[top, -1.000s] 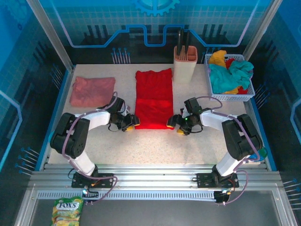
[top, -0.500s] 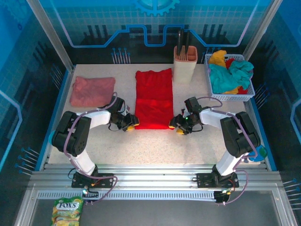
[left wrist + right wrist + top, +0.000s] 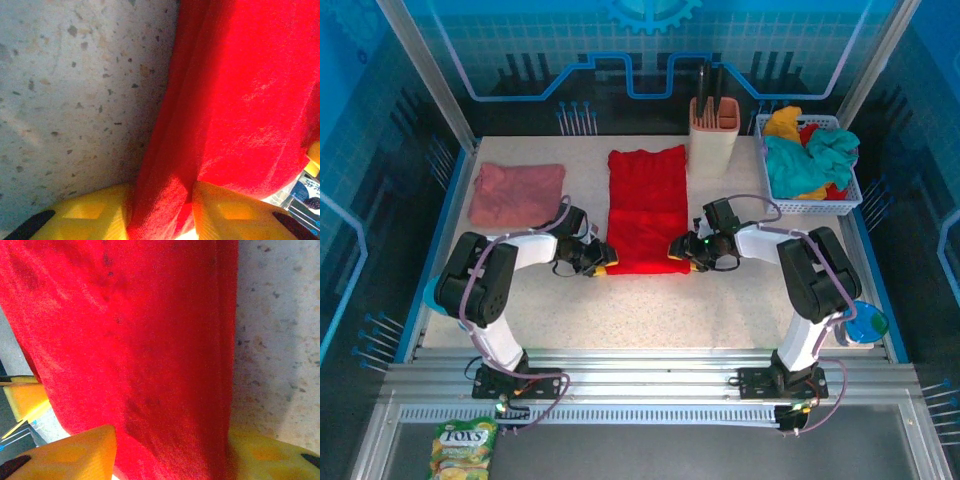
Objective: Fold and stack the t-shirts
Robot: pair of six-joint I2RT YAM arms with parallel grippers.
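red t-shirt [image 3: 647, 205]: folded strip, long axis near-to-far, mid-table, near hem at the arms | left gripper [image 3: 603, 262]: closing on its near-left corner | right gripper [image 3: 677, 250]: still closing on near-right corner, cloth between pads | pink t-shirt [image 3: 517, 192]: folded, far-left | table [image 3: 650, 310]: speckled, blue-walled booth

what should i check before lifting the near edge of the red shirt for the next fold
1. Red shirt lying flat as a strip: ok.
2. Cloth pinched in left end effector: not yet.
3. Right end effector closed on the cloth inside it: not yet.
4. Both end effectors at the near corners: ok.
5. Holder apart from the far corner: cannot tell.
6. Pink shirt folded, apart on the left: ok.
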